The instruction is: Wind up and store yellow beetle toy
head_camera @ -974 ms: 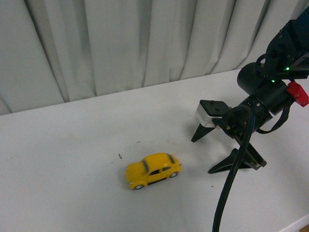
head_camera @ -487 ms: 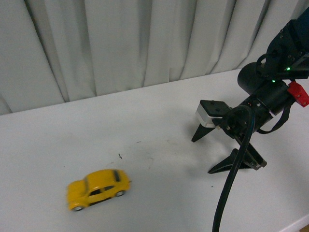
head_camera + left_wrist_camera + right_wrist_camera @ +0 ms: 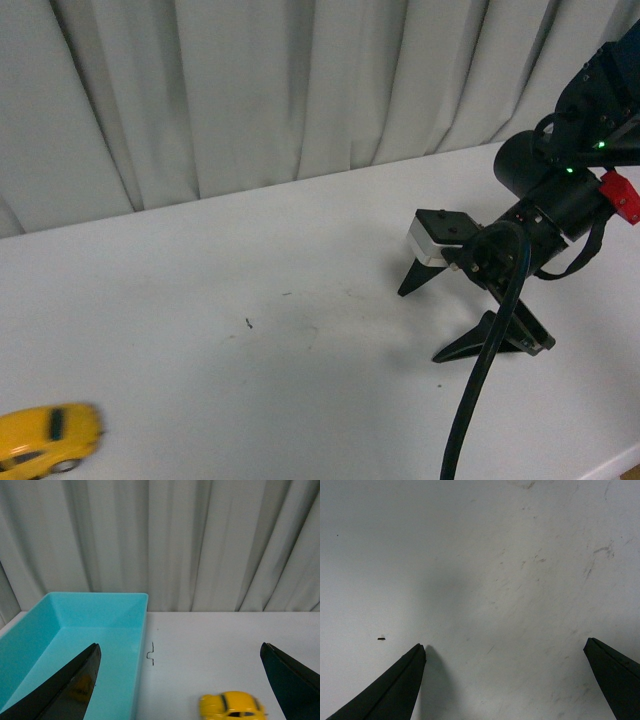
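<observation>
Turquoise bin (image 3: 60, 630) on white table (image 3: 300, 250), curtain (image 3: 250, 90) behind.

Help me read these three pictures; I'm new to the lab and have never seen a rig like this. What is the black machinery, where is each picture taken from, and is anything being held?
The machine is a robot with two arms, each ending in a two-fingered gripper. The wide picture comes from a camera on its body: the black right arm reaches in there, its right gripper open just above the white table and holding nothing. The other two pictures come from cameras on the wrists, so the dark wedges at their edges are the gripper's own fingers. The right wrist view shows only scuffed tabletop. The left wrist view looks between the open left gripper at a turquoise bin and, beside it on the table, the yellow beetle toy. In the body view the toy sits blurred at the near left corner. A grey curtain hangs behind.
</observation>
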Robot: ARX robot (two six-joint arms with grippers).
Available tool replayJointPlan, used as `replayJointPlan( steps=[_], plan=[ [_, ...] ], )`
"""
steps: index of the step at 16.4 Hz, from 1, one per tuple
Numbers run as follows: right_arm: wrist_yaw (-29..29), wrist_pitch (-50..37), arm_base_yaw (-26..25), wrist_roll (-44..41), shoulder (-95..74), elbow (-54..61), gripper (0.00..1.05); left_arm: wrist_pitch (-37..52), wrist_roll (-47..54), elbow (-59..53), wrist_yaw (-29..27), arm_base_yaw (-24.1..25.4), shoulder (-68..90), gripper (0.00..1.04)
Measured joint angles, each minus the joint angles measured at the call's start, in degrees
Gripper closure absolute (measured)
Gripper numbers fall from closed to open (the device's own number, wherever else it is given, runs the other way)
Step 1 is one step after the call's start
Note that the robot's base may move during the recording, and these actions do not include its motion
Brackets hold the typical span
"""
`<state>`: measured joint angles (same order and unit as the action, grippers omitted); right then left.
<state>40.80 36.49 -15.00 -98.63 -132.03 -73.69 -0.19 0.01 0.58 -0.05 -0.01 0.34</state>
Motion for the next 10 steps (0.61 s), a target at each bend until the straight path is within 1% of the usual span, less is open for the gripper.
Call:
replayJointPlan(
  steps=[1,2,4,5,9,10],
  plan=[
    [0.00,1.77,1.25,-0.52,0.04,-1.22,0.07,0.00,0.00,0.00,0.02,0.00,0.00,0.07],
    [-0.26,5.03,4.13,-0.68,-1.03,-5.64,0.07,0.00,0.00,0.00,0.00,0.00,0.00,0.07],
    [-1.33,11.56,4.83,-0.70,2.62,-9.60,0.07,0.00,0.00,0.00,0.02,0.00,0.00,0.07],
    [-1.22,12.92,4.83,-0.70,4.72,-11.15,0.07,0.00,0.00,0.00,0.02,0.00,0.00,0.07],
    [0.92,11.91,4.57,-0.92,10.62,-12.61,0.07,0.00,0.00,0.00,0.02,0.00,0.00,0.07],
    [0.46,7.76,4.33,0.11,11.93,-11.15,0.07,0.00,0.00,0.00,0.02,0.00,0.00,0.07]
  ],
)
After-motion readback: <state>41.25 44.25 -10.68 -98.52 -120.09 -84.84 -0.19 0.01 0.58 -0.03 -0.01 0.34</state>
